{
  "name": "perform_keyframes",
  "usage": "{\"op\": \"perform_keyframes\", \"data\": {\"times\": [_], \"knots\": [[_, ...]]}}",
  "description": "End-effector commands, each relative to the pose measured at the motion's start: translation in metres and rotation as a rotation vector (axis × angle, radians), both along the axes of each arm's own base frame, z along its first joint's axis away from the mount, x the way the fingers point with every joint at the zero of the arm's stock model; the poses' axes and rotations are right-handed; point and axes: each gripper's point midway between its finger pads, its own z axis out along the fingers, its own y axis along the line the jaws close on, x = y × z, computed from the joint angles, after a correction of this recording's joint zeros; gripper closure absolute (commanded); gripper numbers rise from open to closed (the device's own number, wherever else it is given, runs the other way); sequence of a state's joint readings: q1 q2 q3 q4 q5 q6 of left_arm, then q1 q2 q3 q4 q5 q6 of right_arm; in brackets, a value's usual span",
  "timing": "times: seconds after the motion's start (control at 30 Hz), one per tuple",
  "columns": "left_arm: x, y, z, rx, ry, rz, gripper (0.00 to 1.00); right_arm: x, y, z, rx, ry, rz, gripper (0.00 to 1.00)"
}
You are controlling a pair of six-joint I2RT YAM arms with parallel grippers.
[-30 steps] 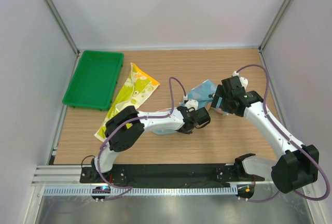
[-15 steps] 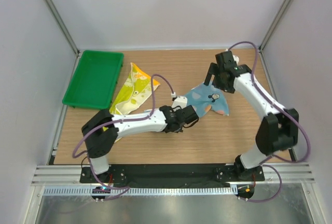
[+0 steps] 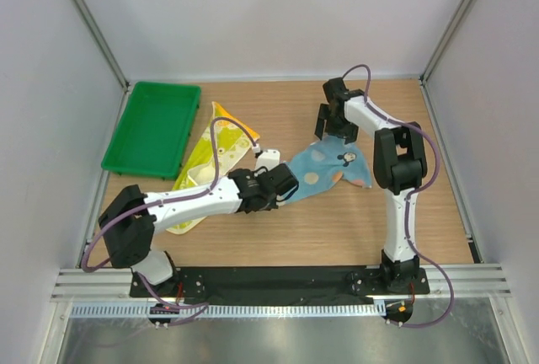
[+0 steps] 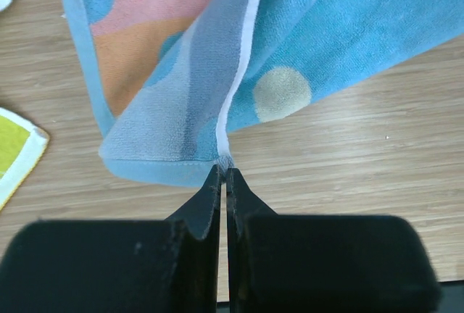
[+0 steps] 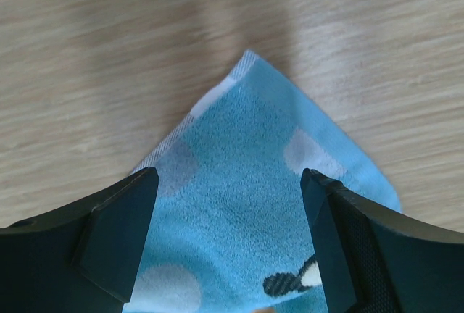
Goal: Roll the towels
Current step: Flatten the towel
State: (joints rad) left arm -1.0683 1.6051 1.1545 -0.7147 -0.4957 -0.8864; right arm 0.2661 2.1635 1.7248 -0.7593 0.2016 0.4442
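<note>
Wood-grain table (image 3: pixel 337 221), walled on three sides. Green plastic tray (image 3: pixel 152 128) at far left, nothing in it. Yellow-green towel (image 3: pixel 215 149) lies just right of the tray, long and loosely folded, unrolled, its near end showing past the left arm. Light blue towel (image 3: pixel 333 166) lies mid-table, rumpled, one side doubled over so the orange-pink patch shows in the left wrist view. Left gripper (image 4: pixel 223 175): jaws pressed together, pinching a thin fold of the blue towel's hem at its left end. Right gripper (image 5: pixel 228 190): jaws spread wide, straddling the towel's far corner from above; contact with the cloth not evident. Judged step: taking hold of the blue towel to spread it flat before rolling; no roll started on either cloth. Next move likely calls for the right jaws to drop and close on that corner, then both arms drawing apart until the fold opens.
</note>
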Motion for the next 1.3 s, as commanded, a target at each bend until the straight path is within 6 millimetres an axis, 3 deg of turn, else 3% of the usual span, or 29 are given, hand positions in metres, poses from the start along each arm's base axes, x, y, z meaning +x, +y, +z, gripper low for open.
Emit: {"op": "perform_keyframes", "data": {"times": [0.0,0.27,0.47,0.5,0.73,0.83,0.87,1.07,1.17,1.27], "knots": [[0.007,0.007,0.026,-0.067,-0.058,0.028,1.00,0.022,-0.005,0.017,-0.050,-0.059,0.012,0.13],[0.010,0.026,0.031,-0.079,-0.066,0.058,1.00,0.035,-0.012,0.011,-0.090,-0.080,-0.012,0.15],[0.011,0.027,0.026,-0.067,-0.055,0.061,1.00,0.043,-0.017,-0.002,-0.111,-0.065,-0.008,0.33],[0.011,0.027,0.024,-0.065,-0.050,0.060,1.00,0.044,-0.017,-0.004,-0.111,-0.061,-0.007,0.41],[0.010,0.027,0.023,-0.060,-0.046,0.062,1.00,0.043,-0.023,-0.024,-0.111,-0.028,-0.011,0.68],[0.010,0.030,0.023,-0.051,-0.046,0.063,1.00,0.042,-0.024,-0.026,-0.097,-0.025,-0.017,0.92],[0.011,0.030,0.025,-0.050,-0.050,0.063,1.00,0.041,-0.024,-0.024,-0.088,-0.028,-0.018,0.99],[0.015,0.040,0.052,-0.041,-0.102,0.066,1.00,0.036,-0.025,0.009,-0.075,-0.087,-0.027,0.99],[0.017,0.046,0.075,-0.044,-0.143,0.065,1.00,0.029,-0.026,0.053,-0.044,-0.174,-0.038,0.99],[0.018,0.050,0.092,-0.054,-0.175,0.052,1.00,0.015,-0.028,0.072,-0.027,-0.205,-0.040,0.99]]}}
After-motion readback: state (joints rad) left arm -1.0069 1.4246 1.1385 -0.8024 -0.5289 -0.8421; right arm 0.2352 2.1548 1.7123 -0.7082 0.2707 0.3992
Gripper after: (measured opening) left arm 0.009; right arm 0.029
